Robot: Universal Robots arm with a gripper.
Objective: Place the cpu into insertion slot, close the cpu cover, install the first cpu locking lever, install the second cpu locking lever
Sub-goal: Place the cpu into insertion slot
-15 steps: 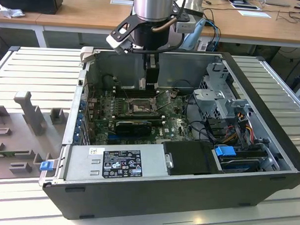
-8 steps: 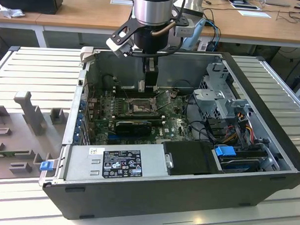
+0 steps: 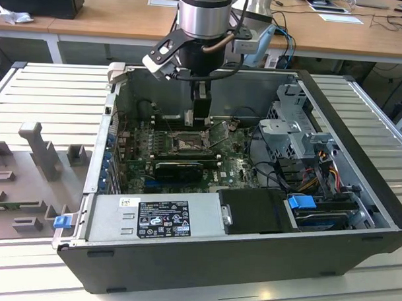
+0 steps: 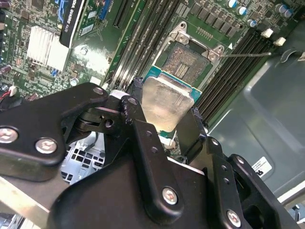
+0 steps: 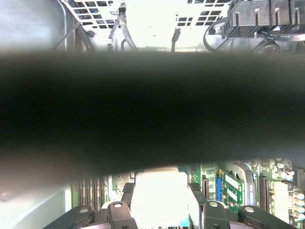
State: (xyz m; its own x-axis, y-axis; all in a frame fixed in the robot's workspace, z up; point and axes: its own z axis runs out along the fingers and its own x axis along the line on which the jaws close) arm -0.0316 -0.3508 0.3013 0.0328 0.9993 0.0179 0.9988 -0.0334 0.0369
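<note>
One gripper was pictured hanging inside an open computer case, poised over the green circuit board on a ribbed metal table. The cpu was held between the black fingers, the jaws set wide against its opposite edges. Its pale metal top was seen tilted toward the camera in the second wrist view. The cpu appeared to be carried clear of the board, near the insertion slot but not seated in it. The slot's greyish centre was shown uncovered, framed by silver metal with screws at two corners. A thin metal rod was seen stretching away from one corner of the slot, and long black memory slots were ranged alongside it. In the first wrist view the cpu was caught as a bright square between the finger links. In the exterior view a grey power supply box was set along the case's near wall, and a bundle of coloured cables was gathered toward the exterior view's right.
</note>
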